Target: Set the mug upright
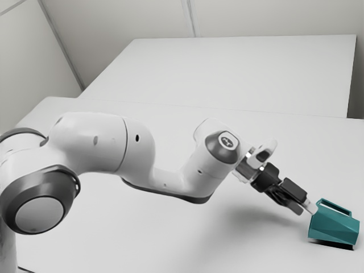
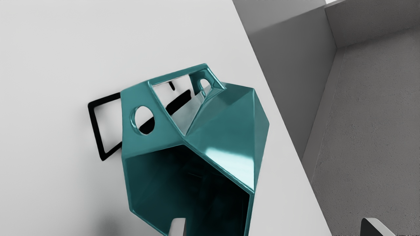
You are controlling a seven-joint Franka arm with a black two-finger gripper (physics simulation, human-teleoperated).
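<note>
The arm is extended from the exterior view's left, its forward links carried low over the white table and bent upward again at the wrist. From there the black two-finger gripper is angled obliquely down toward the exterior view's right, its tips brought up to the mouth end of the teal faceted mug. The fingers are held wide apart, with nothing grasped between them. In the wrist view, one fingertip is seen across the mug's dark opening, though whether it is inserted cannot be told; the other is set well apart from the mug. The mug is laid on its side near the table's edge, its mouth turned toward the gripper and its angular, pierced handle pointed upward.
</note>
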